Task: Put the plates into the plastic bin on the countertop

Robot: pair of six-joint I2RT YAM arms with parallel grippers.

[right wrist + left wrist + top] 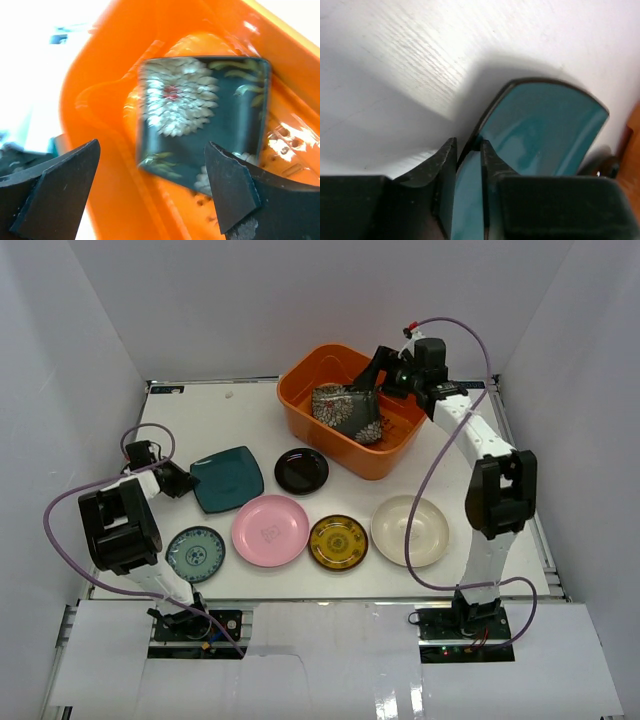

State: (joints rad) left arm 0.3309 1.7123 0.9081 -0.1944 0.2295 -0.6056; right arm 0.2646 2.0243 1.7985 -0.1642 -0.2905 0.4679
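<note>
Between the left tool's (468,150) jaws the teal plate's (540,130) rim is pinched, a hold that may slip on lifting; below the spread right tool (152,150) the floral plate (200,100) lies in the bin (100,100).

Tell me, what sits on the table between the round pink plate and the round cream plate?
A small round yellow-brown patterned plate lies between the round pink plate and the round cream plate, as the top view shows.
</note>
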